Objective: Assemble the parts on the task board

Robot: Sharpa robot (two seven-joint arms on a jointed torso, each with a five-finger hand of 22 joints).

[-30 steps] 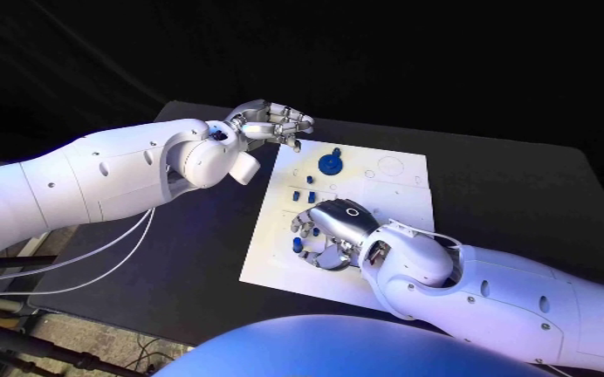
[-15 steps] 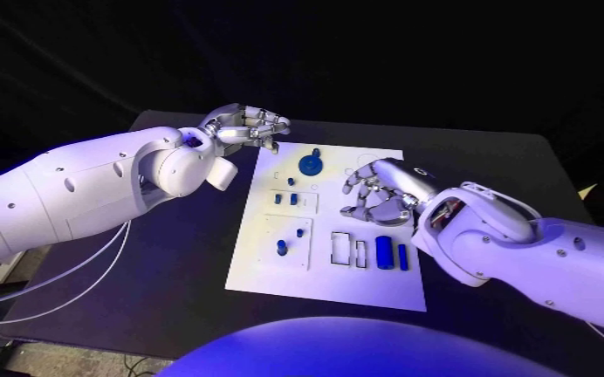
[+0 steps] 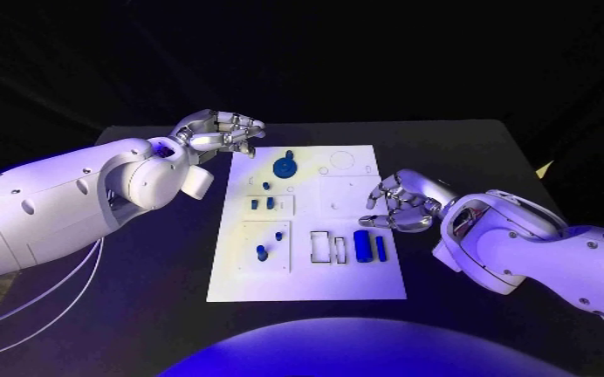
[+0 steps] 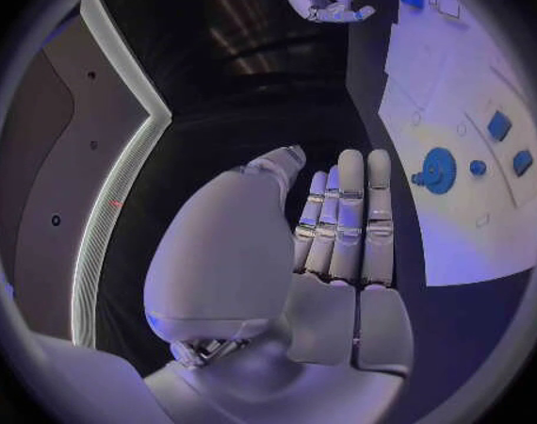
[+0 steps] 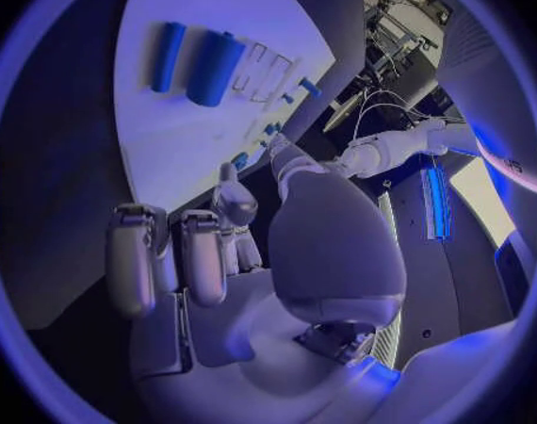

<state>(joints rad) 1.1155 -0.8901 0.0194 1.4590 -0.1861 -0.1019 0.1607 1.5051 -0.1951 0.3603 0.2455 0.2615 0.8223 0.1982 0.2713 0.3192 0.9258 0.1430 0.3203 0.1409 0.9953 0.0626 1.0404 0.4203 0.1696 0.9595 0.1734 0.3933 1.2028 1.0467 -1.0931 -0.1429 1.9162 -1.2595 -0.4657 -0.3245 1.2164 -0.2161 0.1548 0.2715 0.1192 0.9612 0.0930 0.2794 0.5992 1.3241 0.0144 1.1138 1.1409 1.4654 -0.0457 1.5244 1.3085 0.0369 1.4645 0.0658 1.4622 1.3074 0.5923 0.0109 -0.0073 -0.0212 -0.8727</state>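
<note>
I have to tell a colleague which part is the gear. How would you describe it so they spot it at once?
Start at the white task board on the black table, and go to its far end near the left hand. The gear lies there: a round, toothed blue disc, while the other blue parts are small pegs and bars.

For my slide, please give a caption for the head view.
Both hands, left and right, hover empty beside the white task board with blue parts.

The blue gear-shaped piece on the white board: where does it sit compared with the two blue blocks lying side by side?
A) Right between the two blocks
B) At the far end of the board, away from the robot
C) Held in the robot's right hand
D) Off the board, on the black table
B: the blue gear stands near the task board's far edge, while the two blue blocks lie nearer the robot.
</note>
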